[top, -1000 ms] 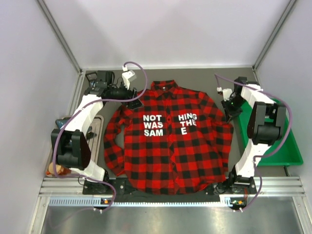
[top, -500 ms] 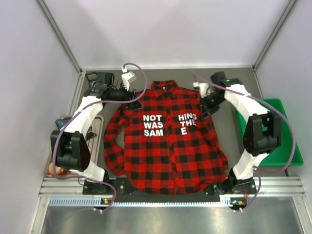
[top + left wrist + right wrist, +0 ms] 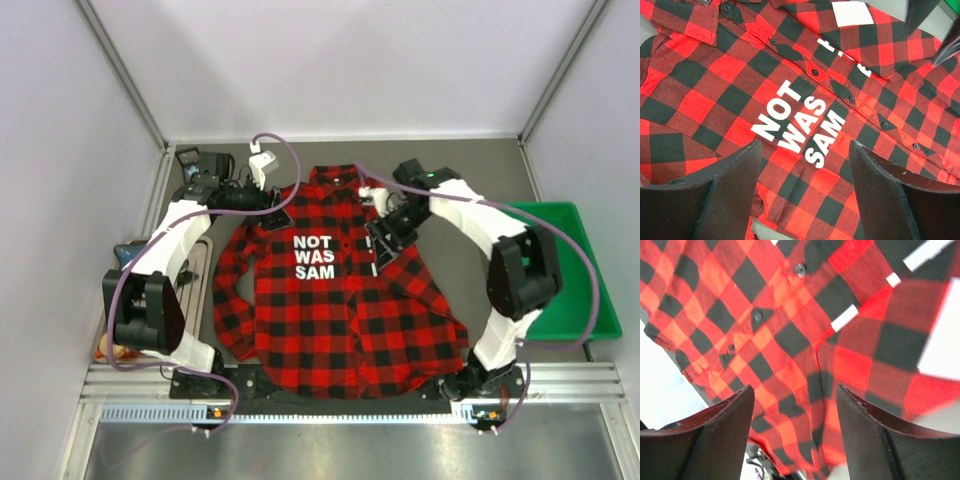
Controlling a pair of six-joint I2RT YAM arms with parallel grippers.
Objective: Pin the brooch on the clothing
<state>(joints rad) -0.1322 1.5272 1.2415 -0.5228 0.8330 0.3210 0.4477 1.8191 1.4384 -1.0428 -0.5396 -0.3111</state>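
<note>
The clothing (image 3: 330, 320), a red-and-black plaid shirt with white lettering, lies on the table with its right side folded inward. My left gripper (image 3: 278, 210) hovers at the shirt's left shoulder, open. In the left wrist view its fingers (image 3: 732, 192) frame the plaid cloth (image 3: 715, 75) just below "NOT WAS SAM", with nothing between them. My right gripper (image 3: 378, 240) hangs over the right chest, where folded cloth covers most of the lettering. In the right wrist view the right gripper (image 3: 794, 390) is open above the button placket (image 3: 756, 316), empty. The brooch shows in no view.
A green bin (image 3: 585, 305) stands right of the shirt. On the left, a light tray (image 3: 195, 262) lies beside the sleeve, with a dark blue object (image 3: 124, 255) and a round orange-brown object (image 3: 110, 348) near it. A metal rail (image 3: 340, 385) runs along the near edge.
My right arm has swung left from beside the green bin to over the shirt's right chest, and its jaws have gone from shut to open. The left arm has stayed put.
</note>
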